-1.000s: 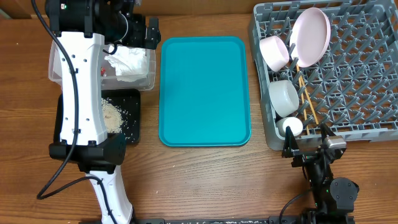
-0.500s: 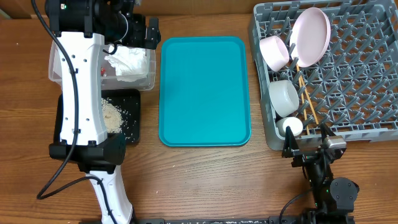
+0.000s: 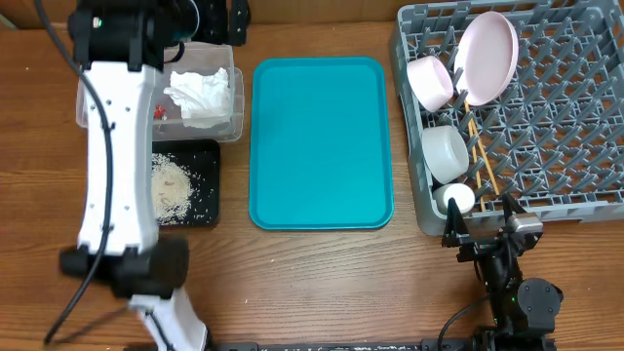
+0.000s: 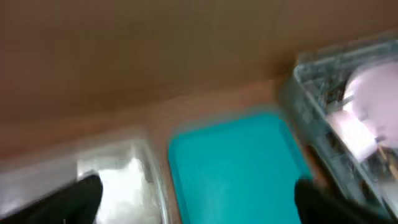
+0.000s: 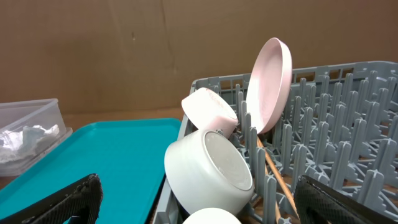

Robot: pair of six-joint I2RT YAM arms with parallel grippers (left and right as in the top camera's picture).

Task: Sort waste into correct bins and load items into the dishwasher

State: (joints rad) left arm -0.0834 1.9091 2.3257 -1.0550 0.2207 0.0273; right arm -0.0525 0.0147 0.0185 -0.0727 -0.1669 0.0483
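Observation:
The clear tub holds the crumpled napkin and the red wrapper. The black tray in front of it holds the rice. The grey rack holds the large plate, the small pink bowl, the bowl, the cup and the chopsticks. My left gripper is open and empty, high over the tub's far edge; its wrist view is blurred. My right gripper is open and empty at the rack's front left corner, facing the bowl.
The flat teal tray lies bare between the bins and the rack. My white left arm runs along the left side over part of the tub and the black tray. A brown wall stands behind the table.
My left arm has swung back and to the left, uncovering more of the tub and black tray. The right arm has not moved.

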